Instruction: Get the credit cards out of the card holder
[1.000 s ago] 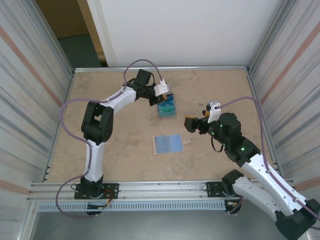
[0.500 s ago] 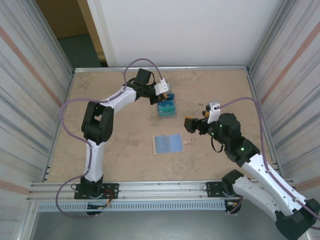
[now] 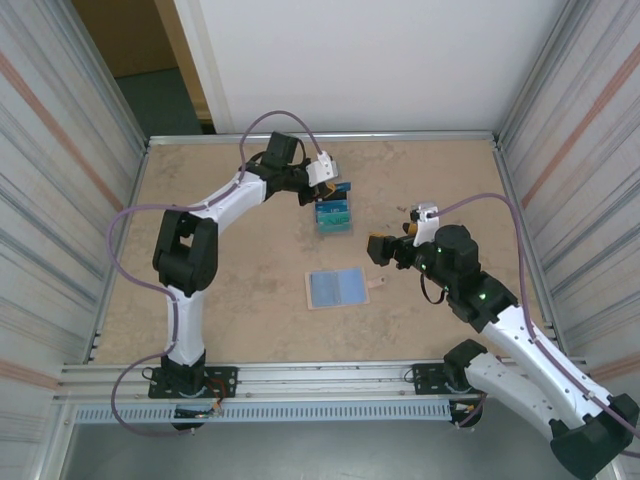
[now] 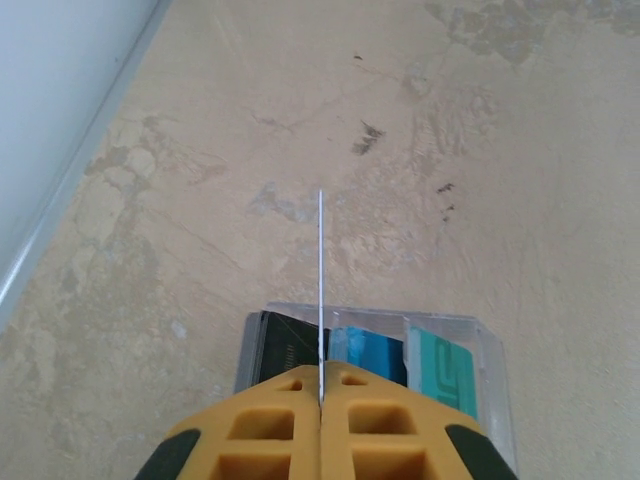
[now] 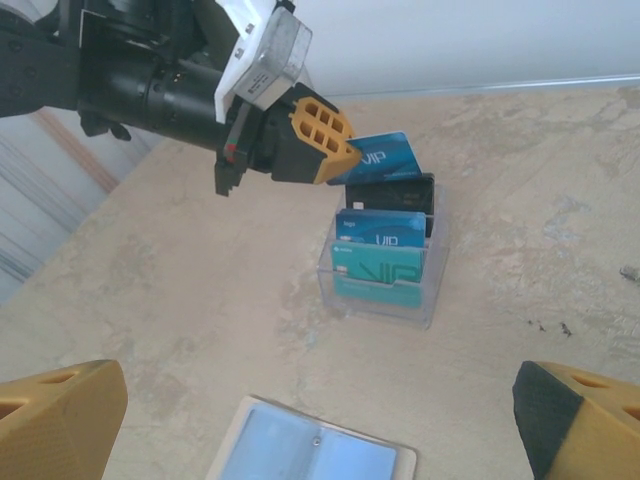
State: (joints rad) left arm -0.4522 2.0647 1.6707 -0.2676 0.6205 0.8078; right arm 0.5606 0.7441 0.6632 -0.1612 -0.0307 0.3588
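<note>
The left arm's elbow has swung outward and the left gripper [image 5: 345, 160] has lifted slightly, clenched on a thin blue plastic card [image 5: 388, 154]. Nearest, the light blue folding card holder [image 3: 337, 287] lies open on the beige table [image 3: 220, 290], with the right gripper [image 3: 390, 247] splayed empty beside it. Beyond, the card likely wants lowering squarely into the back slot of the clear tiered stand [image 5: 430, 290]. The wallet's pockets are too small to check.

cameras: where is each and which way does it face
top external: overhead, looking down the table; both arms show
left wrist: looks down past its left claw, shut on a blue card, at the clear stand
right wrist: low, faces the stand; right claw fingers open at corners
shared: all three see stand and card
</note>
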